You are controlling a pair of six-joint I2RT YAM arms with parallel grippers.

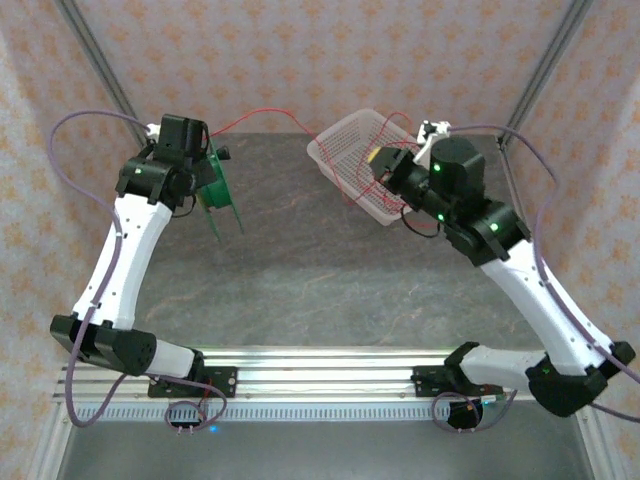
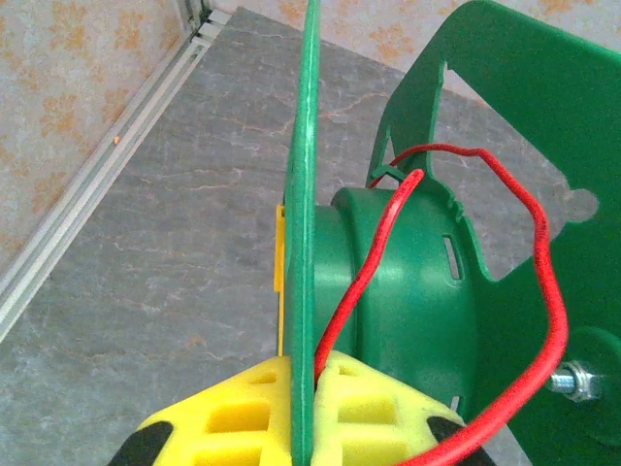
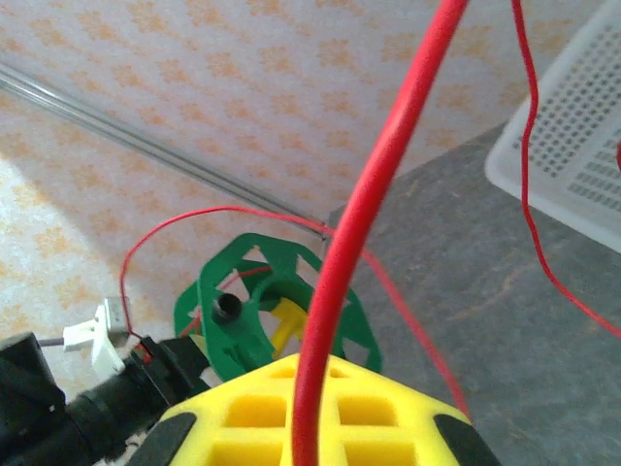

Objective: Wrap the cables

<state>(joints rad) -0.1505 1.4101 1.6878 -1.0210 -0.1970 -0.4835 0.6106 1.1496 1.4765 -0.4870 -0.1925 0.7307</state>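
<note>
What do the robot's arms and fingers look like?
The left arm and right arm are white tubes with black joints. Thin grey-purple cords loop beside them. Tiny green lights glow on the right one. The fingers are bright yellow with square holes.

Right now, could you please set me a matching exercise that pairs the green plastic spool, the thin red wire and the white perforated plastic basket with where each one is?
Things:
1. green plastic spool
2. thin red wire
3. white perforated plastic basket

Places:
A. at the back of the dark stone-look table, with loose wire loops in it
B. flange pinched in the left gripper
C. running between the fingers of the right gripper

Pairs: 1-B, 2-C, 3-A
</note>
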